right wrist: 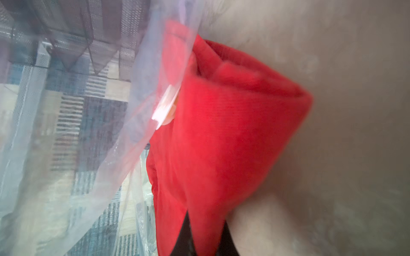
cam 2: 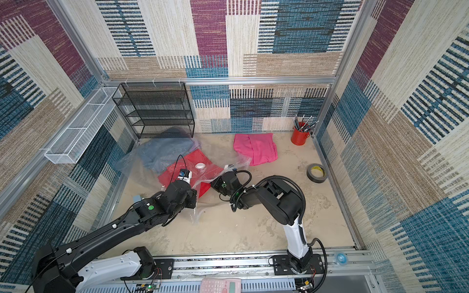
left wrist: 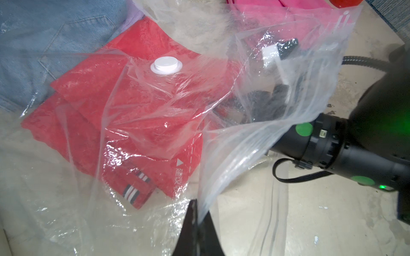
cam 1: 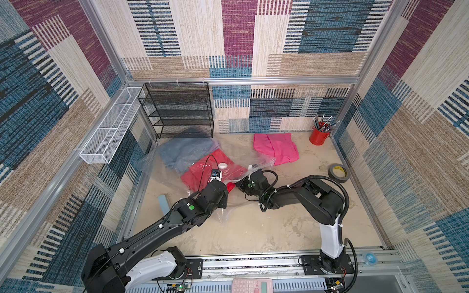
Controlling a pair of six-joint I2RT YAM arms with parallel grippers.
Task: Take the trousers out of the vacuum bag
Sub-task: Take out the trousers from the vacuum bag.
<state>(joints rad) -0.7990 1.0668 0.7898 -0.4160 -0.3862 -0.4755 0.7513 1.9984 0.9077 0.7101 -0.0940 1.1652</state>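
Observation:
The vacuum bag (cam 1: 162, 167), crinkly clear plastic with a white valve cap (left wrist: 166, 65), lies at the left of the table. Red trousers (left wrist: 133, 110) with striped cuffs lie inside it under the valve, and light-blue denim trousers (cam 1: 185, 152) lie further back. A lilac edge (left wrist: 135, 17) shows between the two. Pink trousers (cam 1: 276, 147) lie flat outside the bag at the back. My left gripper (left wrist: 198, 212) is shut on a raised fold of the bag's plastic. At the bag's mouth, my right gripper (right wrist: 205, 226) is shut on a bunched corner of the red trousers (right wrist: 221, 133).
A black mesh shelf (cam 1: 177, 109) stands at the back left beside a white wire basket (cam 1: 111, 126) on the wall. At the right are a red cup of pencils (cam 1: 319, 135) and a tape roll (cam 1: 338, 172). A pink calculator (cam 1: 251, 285) lies on the front rail.

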